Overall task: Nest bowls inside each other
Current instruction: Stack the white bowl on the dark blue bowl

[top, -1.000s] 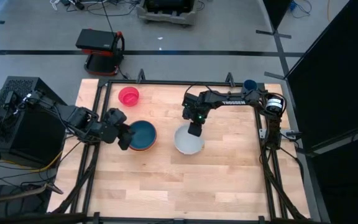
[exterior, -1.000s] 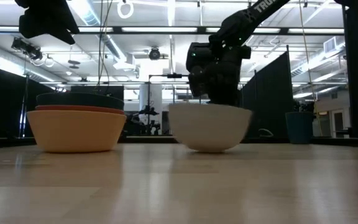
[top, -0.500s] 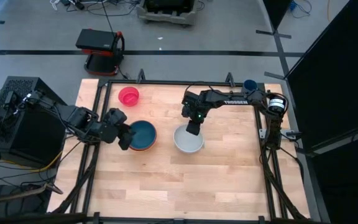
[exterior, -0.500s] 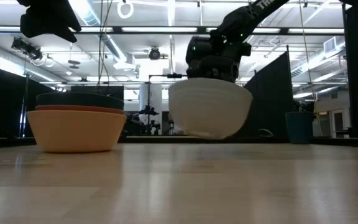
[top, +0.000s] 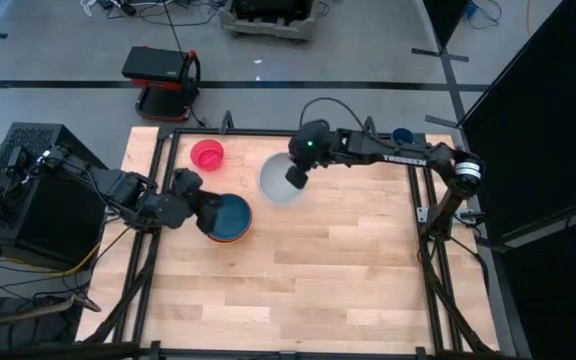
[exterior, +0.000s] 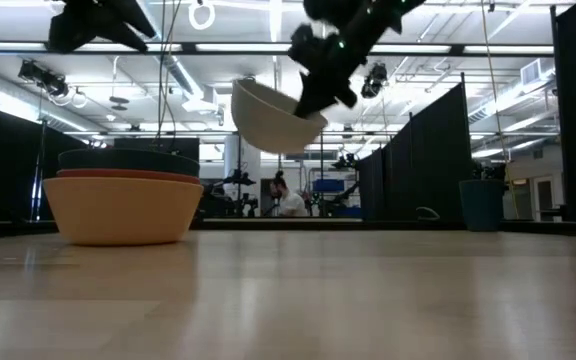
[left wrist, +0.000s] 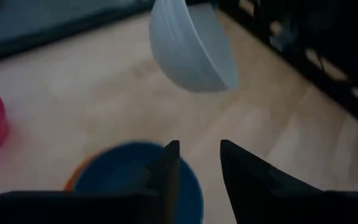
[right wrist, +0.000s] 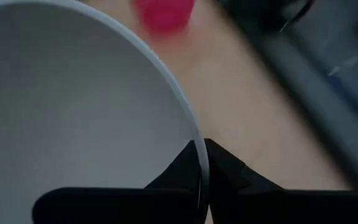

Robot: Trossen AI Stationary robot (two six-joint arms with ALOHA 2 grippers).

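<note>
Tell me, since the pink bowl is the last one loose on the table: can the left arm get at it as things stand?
Probably yes. The pink bowl sits alone on the table's far left part, nothing over it. The left gripper hangs by the bowl stack; the right gripper holds the white bowl aloft, off to the side.

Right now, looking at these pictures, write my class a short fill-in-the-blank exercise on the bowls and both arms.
1. The right gripper holds the ____ bowl by its rim, above the table.
2. In the stack, the top bowl is teal-blue and the bottom one is ____.
3. The left gripper hangs over the ____.
4. The pink bowl stands alone on the ____.

Missing words: white; orange; stack; table
</note>
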